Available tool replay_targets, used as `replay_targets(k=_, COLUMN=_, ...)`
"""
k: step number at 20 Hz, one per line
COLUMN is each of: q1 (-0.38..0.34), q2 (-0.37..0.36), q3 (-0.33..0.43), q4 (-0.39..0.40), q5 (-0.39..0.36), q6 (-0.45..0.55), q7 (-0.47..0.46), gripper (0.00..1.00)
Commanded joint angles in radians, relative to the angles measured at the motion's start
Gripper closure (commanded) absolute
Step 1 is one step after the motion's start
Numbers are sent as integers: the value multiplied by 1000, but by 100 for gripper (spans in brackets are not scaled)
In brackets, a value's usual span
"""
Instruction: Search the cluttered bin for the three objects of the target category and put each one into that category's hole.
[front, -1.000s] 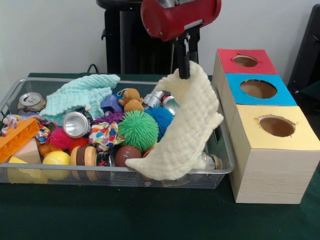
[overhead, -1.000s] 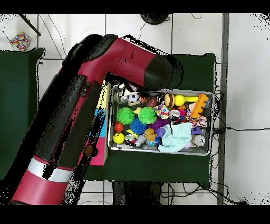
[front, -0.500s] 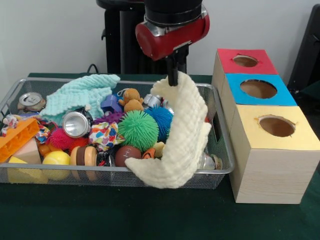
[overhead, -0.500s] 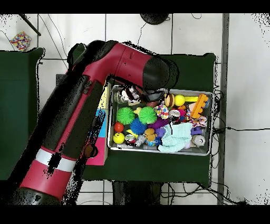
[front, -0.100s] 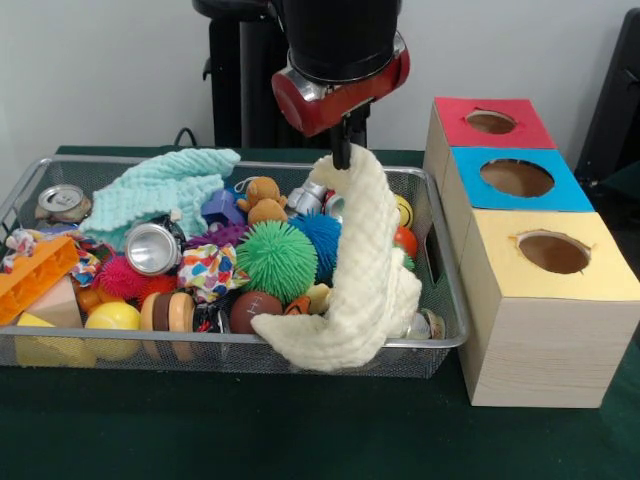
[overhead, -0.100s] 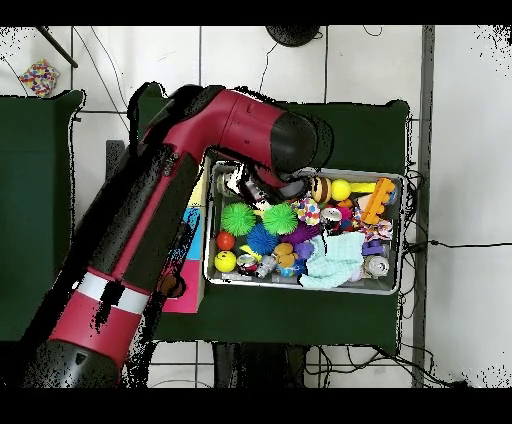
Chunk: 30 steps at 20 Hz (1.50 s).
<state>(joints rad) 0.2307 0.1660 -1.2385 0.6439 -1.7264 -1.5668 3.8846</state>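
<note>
A cream knitted cloth (front, -0.100s: 368, 262) hangs from my gripper (front, -0.100s: 342, 157), which is shut on its top corner. The cloth drapes down over the right part of the wire bin (front, -0.100s: 448, 303) and its lower end lies over the bin's front rim. A mint green cloth (front, -0.100s: 160, 190) lies at the bin's back left, also seen in the overhead view as the mint cloth (overhead, -0.100s: 335, 258). Three hole boxes stand to the right of the bin: red (front, -0.100s: 490, 122), blue (front, -0.100s: 517, 178), yellow (front, -0.100s: 553, 252). In the overhead view the arm (overhead, -0.100s: 245, 135) hides the gripper.
The bin holds several toys: a green spiky ball (front, -0.100s: 276, 260), a blue spiky ball (front, -0.100s: 322, 232), a small football (front, -0.100s: 254, 310), a teddy (front, -0.100s: 263, 200), cans (front, -0.100s: 152, 248), an orange block (front, -0.100s: 35, 275) and a yellow ball (front, -0.100s: 113, 318). Green cloth covers the table (front, -0.100s: 250, 430).
The gripper has moved left, away from the boxes, and the wrist has turned. The cream cloth has swung back with it and now hangs straighter over the bin's right part.
</note>
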Motion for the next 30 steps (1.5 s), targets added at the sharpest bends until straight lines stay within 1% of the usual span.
replay_targets(k=1, q1=-36, q2=31, q3=35, q4=-14, q5=6, q6=-142, q7=322, gripper=0)
replay_targets(k=6, q1=-35, q2=30, q3=34, q4=-8, q5=8, q6=-145, q7=299, gripper=0)
replay_targets(k=8, q1=-35, q2=34, q3=30, q4=-7, q5=2, q6=-147, q7=287, gripper=0)
replay_targets(k=10, q1=-39, q2=51, q3=10, q4=-9, q5=-21, q6=-131, q7=273, gripper=0)
replay_targets(k=12, q1=-41, q2=90, q3=-36, q4=18, q5=-113, q6=-171, q7=196, gripper=0)
replay_targets(k=14, q1=-46, q2=110, q3=-70, q4=41, q5=-174, q6=-172, q7=145, gripper=0)
replay_targets(k=16, q1=-50, q2=129, q3=-79, q4=52, q5=-216, q6=-175, q7=109, gripper=0)
replay_targets(k=18, q1=-54, q2=145, q3=-71, q4=60, q5=-235, q6=-150, q7=84, gripper=0)
replay_targets(k=24, q1=-75, q2=162, q3=-36, q4=80, q5=-280, q6=-93, q7=7, gripper=0)
replay_targets(k=26, q1=-82, q2=159, q3=-21, q4=78, q5=-280, q6=-87, q7=-4, gripper=0)
replay_targets(k=30, q1=-90, q2=153, q3=8, q4=77, q5=-256, q6=-51, q7=-22, gripper=0)
